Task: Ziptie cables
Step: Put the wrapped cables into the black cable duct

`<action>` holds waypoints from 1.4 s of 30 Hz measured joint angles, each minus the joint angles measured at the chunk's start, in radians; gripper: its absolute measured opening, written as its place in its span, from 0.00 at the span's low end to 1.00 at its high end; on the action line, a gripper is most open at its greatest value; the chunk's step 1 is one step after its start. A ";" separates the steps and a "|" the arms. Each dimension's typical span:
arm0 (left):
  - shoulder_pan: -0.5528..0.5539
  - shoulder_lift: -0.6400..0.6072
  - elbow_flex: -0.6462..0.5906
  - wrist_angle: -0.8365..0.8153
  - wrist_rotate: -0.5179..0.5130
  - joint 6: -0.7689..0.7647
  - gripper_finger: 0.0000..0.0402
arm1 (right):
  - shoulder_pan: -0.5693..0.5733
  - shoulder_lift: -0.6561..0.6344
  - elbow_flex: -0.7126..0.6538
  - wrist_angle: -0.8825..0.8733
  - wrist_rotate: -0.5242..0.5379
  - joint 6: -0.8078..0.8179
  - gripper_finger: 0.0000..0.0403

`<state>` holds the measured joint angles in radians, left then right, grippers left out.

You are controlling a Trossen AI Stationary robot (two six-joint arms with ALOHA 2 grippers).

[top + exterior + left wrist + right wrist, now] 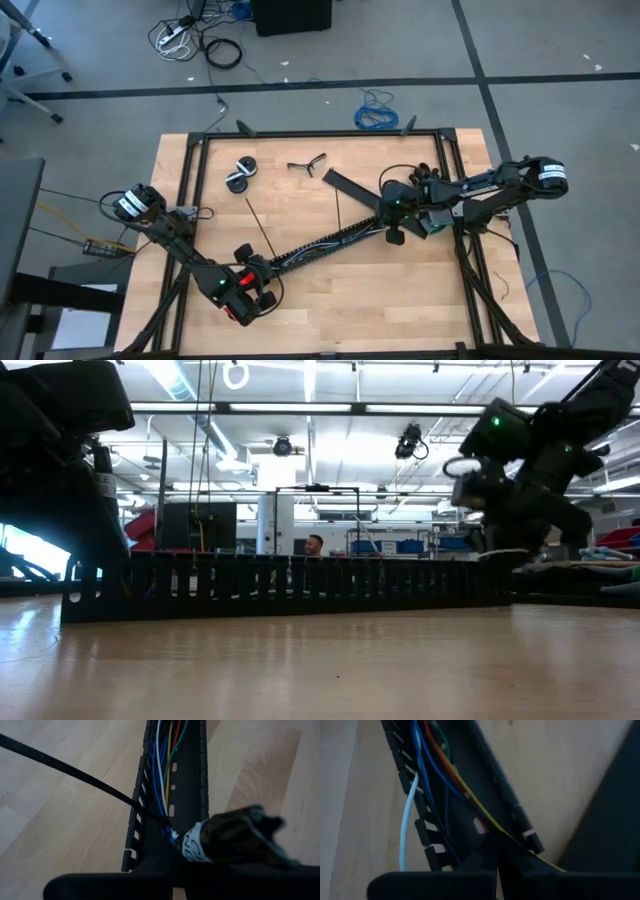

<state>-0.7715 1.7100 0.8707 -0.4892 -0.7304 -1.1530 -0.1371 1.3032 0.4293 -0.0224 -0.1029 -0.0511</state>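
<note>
Overhead, table-level, two close wrist views

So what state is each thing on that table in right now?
Slotted black cable duct: lying flat on the table, running between both arms, open side up.
Coloured wires: laid inside the duct, one pale blue wire hanging out through a slot.
Ziptie: threaded into a duct slot.
Second ziptie: also in the duct, its tail sticking out over the table.
Left end effector: shut, at the duct's end.
Right end effector: shut, at the other end.

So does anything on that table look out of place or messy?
One pale blue wire has slipped out through the slotted side of the black wire channel, while the other coloured wires lie inside it. The tails of two thin black zipties stick out of the channel.
</note>
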 joint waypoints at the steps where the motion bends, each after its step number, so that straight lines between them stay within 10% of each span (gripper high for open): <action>1: 0.000 0.000 0.000 -0.001 0.001 0.000 0.00 | 0.001 -0.016 0.010 -0.011 0.018 -0.009 0.00; 14: 0.000 0.000 0.000 0.001 0.005 0.000 0.00 | 0.002 -0.327 0.151 -0.405 0.146 -0.054 0.00; 21: 0.000 0.000 0.000 0.000 0.004 0.000 0.00 | 0.004 -0.450 0.153 -0.452 0.033 -0.006 0.03; 34: 0.000 0.000 0.000 0.006 0.008 0.000 0.00 | 0.118 -0.263 0.153 -0.320 0.038 -0.011 0.50; 42: 0.000 0.000 0.000 0.007 0.006 0.004 0.00 | 0.171 -0.132 0.153 -0.132 0.102 0.032 0.43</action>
<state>-0.7715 1.7096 0.8707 -0.4818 -0.7242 -1.1486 0.0334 1.1714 0.5823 -0.1545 -0.0008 -0.0188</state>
